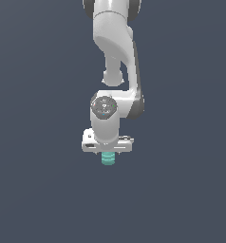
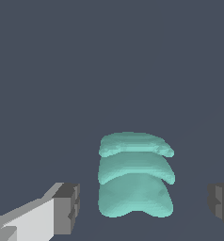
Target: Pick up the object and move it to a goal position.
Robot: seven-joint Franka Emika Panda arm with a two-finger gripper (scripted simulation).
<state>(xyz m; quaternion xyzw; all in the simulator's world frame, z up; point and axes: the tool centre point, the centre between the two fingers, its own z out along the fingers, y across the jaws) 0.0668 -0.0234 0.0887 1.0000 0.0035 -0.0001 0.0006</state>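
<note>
The object [image 1: 108, 159] is a small teal ridged cylinder that looks like stacked discs, showing just below the white hand in the exterior view. In the wrist view the object [image 2: 135, 181] lies between the two dark fingertips, with a clear gap to each side. My gripper [image 2: 144, 204] is open around it, one finger [image 2: 67, 207] on one side and the other finger [image 2: 222, 204] at the frame's edge. In the exterior view the gripper [image 1: 107, 154] hangs straight down over the object and its fingers are mostly hidden by the hand.
A flat dark grey-blue surface [image 1: 39, 190] fills both views around the arm. The white arm [image 1: 116, 52] rises to the top of the exterior view.
</note>
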